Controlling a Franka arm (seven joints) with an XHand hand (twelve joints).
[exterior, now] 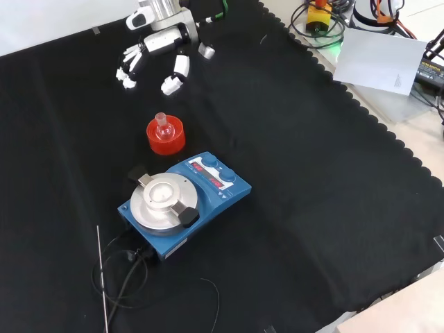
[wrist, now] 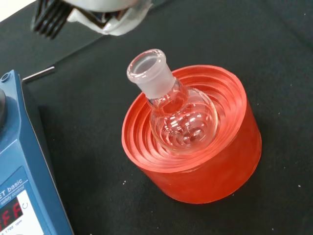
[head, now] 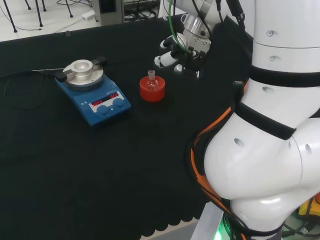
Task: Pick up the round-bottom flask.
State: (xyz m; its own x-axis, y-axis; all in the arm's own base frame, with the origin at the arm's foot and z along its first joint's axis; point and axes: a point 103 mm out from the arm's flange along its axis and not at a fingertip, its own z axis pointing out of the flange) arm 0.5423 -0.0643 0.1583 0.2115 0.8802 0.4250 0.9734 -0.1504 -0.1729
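One small clear flask sits neck-up in a red ribbed stand near the middle of your black cloth. The wrist view shows its round bulb nested in the stand's rings, with the neck leaning a little to one side.

Your hand hovers apart from the flask, touching nothing. Its fingers are relaxed and spread, pointing down toward the cloth, and it holds nothing. In the front view the hand is above the flask, farther up the cloth. In the head view the hand is up and to the right of the flask, with bare cloth between them.

Near the stand lies a blue hotplate with a round metal top. In the front view it sits just below the stand, close but not touching. In the head view it is to the stand's left.

Around the flask's other sides you have open cloth. In the front view the cloth's scalloped edge runs down the right, well away from the stand. A thin cable trails from the hotplate toward the lower left.
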